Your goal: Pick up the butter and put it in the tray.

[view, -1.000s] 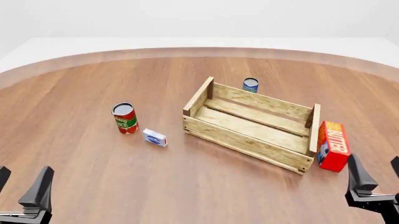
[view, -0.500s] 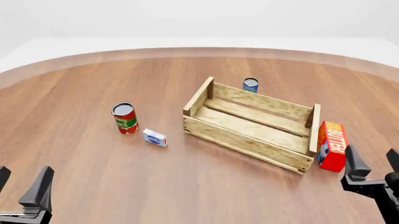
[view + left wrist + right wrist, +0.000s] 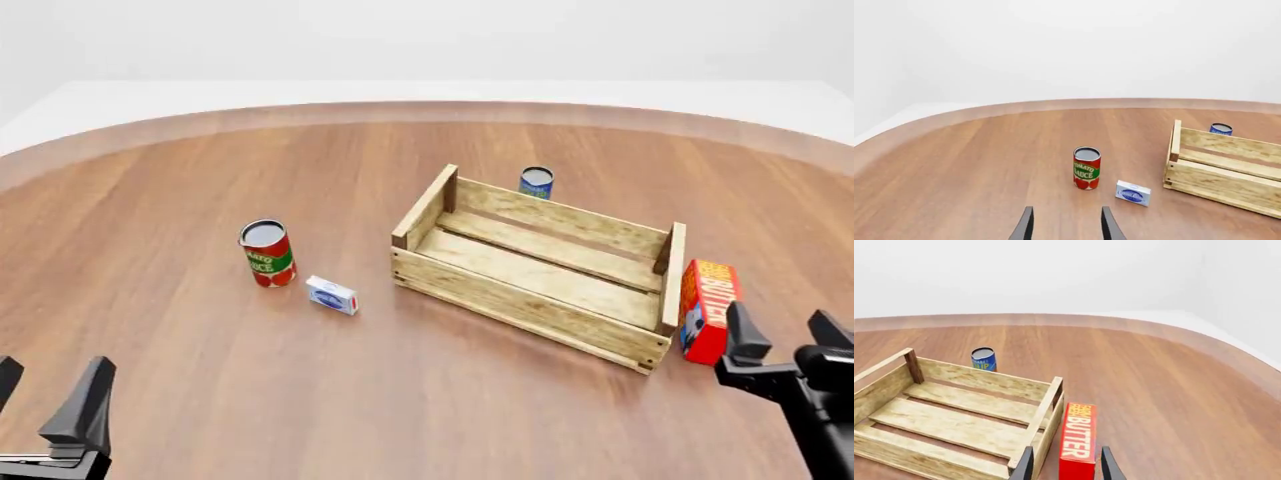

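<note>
Since a sec ago your right gripper point(image 3: 777, 339) is sliding in leftward toward the butter point(image 3: 706, 309); nothing else is shifting. Its jaws are standing wide apart w/ nothing between them yet, and in the right wrist view the carton's near end is lining up w/ the gap. The butter is standing on edge on the table, just beside the tray's point(image 3: 523, 296) right end wall, maybe touching, can't tell. That's the risk: the inner finger is heading for a slim gap by the slats and could be snagging the wall or tipping the carton. Your left gripper point(image 3: 47, 402) is idling open, well apart. Tomato can point(image 3: 267, 253), small box point(image 3: 331, 295), blue can point(image 3: 535, 182) aren't interfering.
</note>
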Robot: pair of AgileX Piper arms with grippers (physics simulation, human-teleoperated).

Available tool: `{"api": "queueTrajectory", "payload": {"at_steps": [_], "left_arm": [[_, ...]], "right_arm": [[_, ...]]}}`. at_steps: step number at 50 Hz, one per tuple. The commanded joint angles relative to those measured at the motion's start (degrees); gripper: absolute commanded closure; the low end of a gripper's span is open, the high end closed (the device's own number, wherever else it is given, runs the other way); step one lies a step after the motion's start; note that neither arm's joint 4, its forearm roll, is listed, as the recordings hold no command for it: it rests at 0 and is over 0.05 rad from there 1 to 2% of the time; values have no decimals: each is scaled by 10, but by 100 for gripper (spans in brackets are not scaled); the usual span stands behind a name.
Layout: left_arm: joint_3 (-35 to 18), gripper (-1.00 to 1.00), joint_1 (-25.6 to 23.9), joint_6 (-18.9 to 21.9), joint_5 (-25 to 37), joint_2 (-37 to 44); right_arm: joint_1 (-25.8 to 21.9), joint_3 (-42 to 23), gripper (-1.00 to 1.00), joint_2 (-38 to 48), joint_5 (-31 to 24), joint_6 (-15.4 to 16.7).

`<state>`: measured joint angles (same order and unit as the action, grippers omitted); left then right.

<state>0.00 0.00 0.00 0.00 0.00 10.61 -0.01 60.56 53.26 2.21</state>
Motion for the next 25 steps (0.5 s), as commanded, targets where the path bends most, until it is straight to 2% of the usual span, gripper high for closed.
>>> {"api": "queueTrajectory", "payload": {"at_steps": [1, 6, 25], "left_arm": [[0, -100, 0, 0, 0, 0], [0, -100, 0, 0, 0, 0], [0, -100, 0, 0, 0, 0]], "right_arm": [[10, 0, -100, 116, 104, -2], [13, 0, -100, 173, 153, 0], [18, 0, -100, 203, 166, 0]]}}
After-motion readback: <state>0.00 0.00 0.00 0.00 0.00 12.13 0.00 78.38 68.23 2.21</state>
